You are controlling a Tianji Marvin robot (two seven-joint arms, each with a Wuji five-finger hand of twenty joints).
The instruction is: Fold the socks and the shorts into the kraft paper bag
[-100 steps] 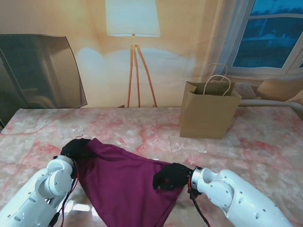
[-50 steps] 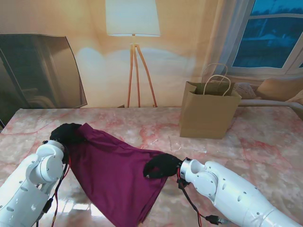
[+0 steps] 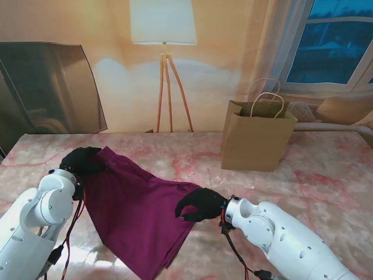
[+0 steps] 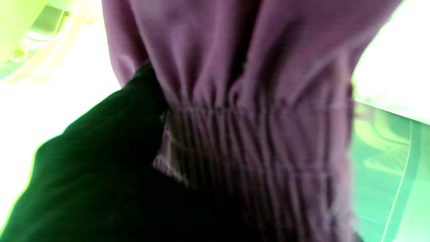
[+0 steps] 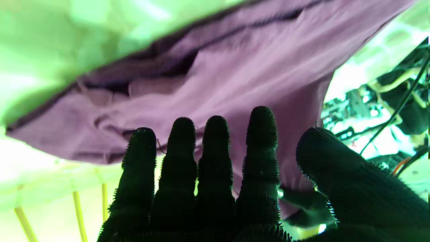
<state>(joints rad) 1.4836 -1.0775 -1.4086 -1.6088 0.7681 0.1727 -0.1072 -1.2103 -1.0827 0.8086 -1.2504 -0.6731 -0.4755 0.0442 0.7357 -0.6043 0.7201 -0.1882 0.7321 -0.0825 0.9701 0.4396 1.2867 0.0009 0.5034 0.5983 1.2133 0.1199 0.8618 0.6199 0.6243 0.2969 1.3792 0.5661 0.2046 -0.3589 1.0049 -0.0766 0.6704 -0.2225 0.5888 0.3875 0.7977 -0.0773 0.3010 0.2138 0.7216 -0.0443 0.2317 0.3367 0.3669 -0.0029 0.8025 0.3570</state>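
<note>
No brand, label or writing is showing on anything in these views.

One pair of maroon shorts is hanging in the lower centre of the stand's view, between the two hands and drooping toward the bottom edge over the pink marble table. The left hand, gloved in black, is sitting at the left of the frame and is gripping the upper left corner of the shorts; its wrist view is showing the gathered elastic waistband bunched against the dark glove. The right hand, also in a black glove, is lying at the lower centre of the frame and is open at the right edge of the cloth. In its wrist view four fingers are standing straight and close together with the thumb beside them, the purple fabric passing behind them; the exact contact there is hard to make out.

One brown paper bag with two looped cord handles is standing upright in the upper right of the frame, well apart from the shorts, with bare table between them. No socks are showing. Behind the table, one floor lamp on three wooden legs is standing at upper centre, one dark panel is leaning at upper left, and one window is filling the upper right corner.
</note>
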